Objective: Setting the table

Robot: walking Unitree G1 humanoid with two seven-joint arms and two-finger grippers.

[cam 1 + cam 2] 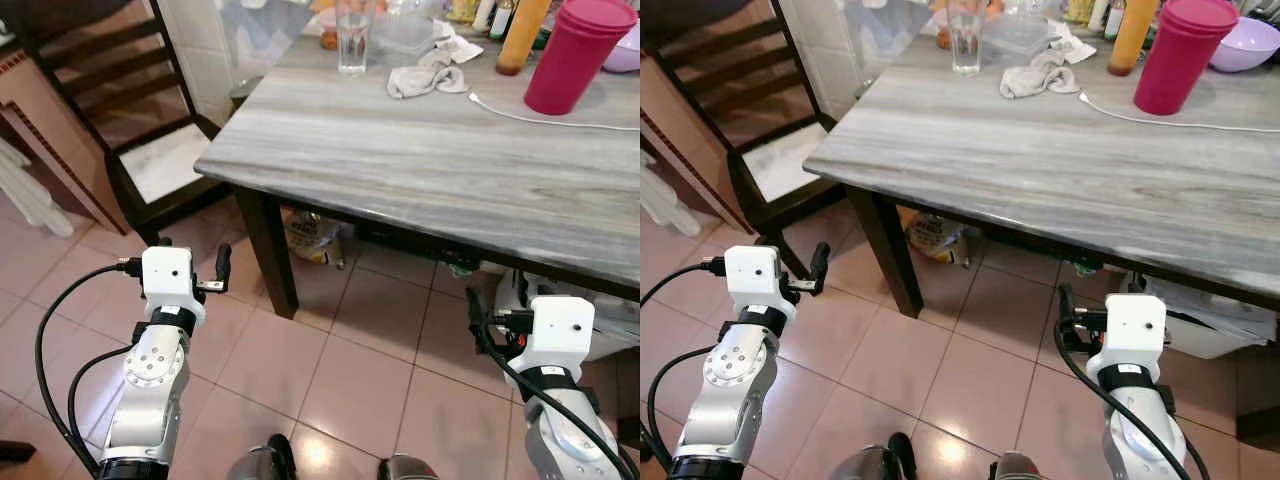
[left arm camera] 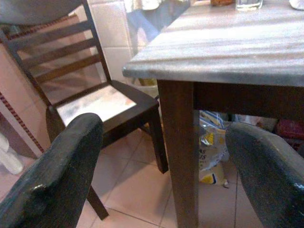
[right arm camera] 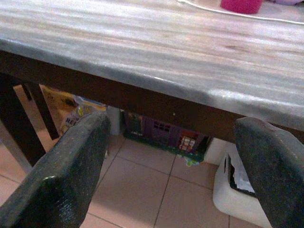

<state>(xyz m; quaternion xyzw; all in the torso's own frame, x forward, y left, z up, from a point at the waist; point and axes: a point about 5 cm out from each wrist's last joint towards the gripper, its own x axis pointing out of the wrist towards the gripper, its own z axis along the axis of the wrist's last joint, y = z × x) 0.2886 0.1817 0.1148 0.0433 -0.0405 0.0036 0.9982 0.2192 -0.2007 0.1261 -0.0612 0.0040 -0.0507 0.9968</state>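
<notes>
Both grippers are held out at about table height before the tabletop [image 1: 420, 160]: the left gripper [image 2: 161, 175] and the right gripper [image 3: 171, 171] have fingers wide apart and hold nothing. A glass [image 1: 353, 38], a cloth [image 1: 428, 72] and a pink cup [image 1: 575, 55] stand at the far side. I think the robot should step closer and raise its arms first.

Both silver arms are raised forward, bent at the elbow, wrists level. The left gripper [image 2: 161, 175] holds its jaws spread wide, nothing between them, one black finger [image 2: 57, 175] on each side of an empty gap. The right gripper [image 3: 171, 175] likewise has its jaws parted wide and empty, fingers [image 3: 61, 175] pointing ahead.
</notes>
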